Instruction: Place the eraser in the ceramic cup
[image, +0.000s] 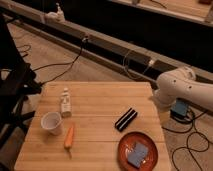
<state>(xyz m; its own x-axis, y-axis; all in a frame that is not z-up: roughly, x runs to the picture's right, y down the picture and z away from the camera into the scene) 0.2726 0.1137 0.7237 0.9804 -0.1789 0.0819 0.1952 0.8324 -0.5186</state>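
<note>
One pinch across the diagonal eraser (126, 119) at its narrow width works best; gripper, jaws apart, hides beside the arm (182, 87) at right.

The one camera looked steeply down from above the near side of the desk (95, 97), facing across it to the floor (47, 55) and rail (102, 44) beyond, fairly close. The white arm (182, 86) showed at right; its gripper sat partly hidden beside it.

Matt planked wood table (100, 100), glossy plate (121, 150) (glazed, it seems), smooth cup (55, 129), matt black eraser (126, 119).
</note>
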